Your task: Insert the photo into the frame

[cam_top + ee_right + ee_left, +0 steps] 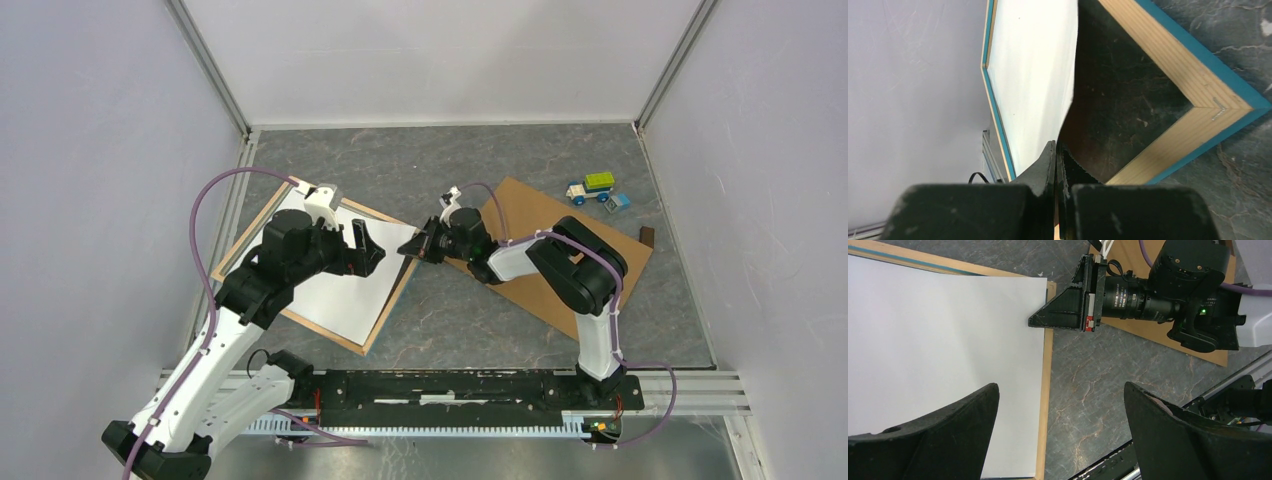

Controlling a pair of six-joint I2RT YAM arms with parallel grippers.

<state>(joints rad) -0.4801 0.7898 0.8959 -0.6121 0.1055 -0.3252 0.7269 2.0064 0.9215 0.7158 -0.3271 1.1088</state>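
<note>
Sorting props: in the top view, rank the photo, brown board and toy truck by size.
1. The photo and the brown board: too alike, both partly covered, so unranked.
2. The toy truck: clearly smallest.

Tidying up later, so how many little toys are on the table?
2. A green-topped truck at the far right, and a small blue piece just right of it, both beyond the brown board. Others may be hidden.

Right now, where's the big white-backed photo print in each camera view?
Top external: the white-backed photo print, left of centre.
Left wrist: the print fills the left half.
Right wrist: the print, upper centre, corner between the fingers.
Shared landmark: the light wood frame rim.
</note>
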